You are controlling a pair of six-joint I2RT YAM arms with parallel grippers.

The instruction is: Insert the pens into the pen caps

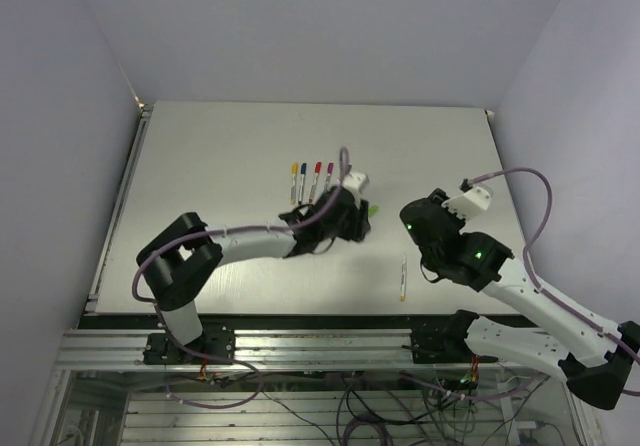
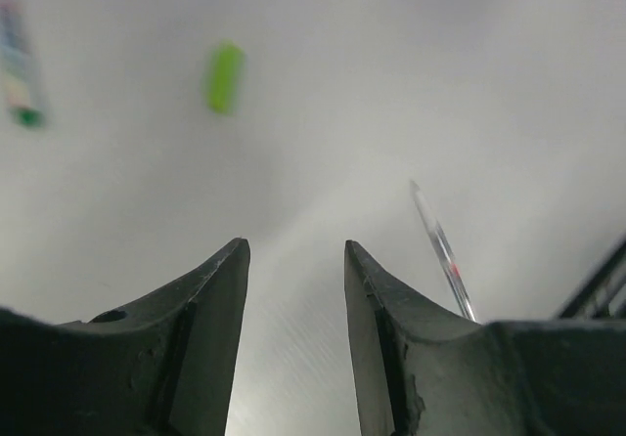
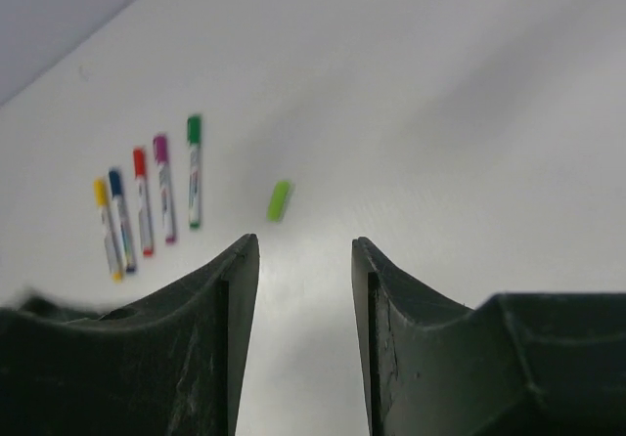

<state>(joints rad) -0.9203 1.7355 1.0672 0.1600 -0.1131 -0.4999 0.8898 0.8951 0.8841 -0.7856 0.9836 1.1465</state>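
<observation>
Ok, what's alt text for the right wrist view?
A loose light green cap lies alone on a white table, just beyond the open right claw. Left of it, five pens with yellow, blue, red, magenta and green ends lie side by side.

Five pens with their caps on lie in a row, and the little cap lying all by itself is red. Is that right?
Not quite. The lone cap is light green, not red, as the right wrist view shows. The five capped pens do lie in a row.
</observation>
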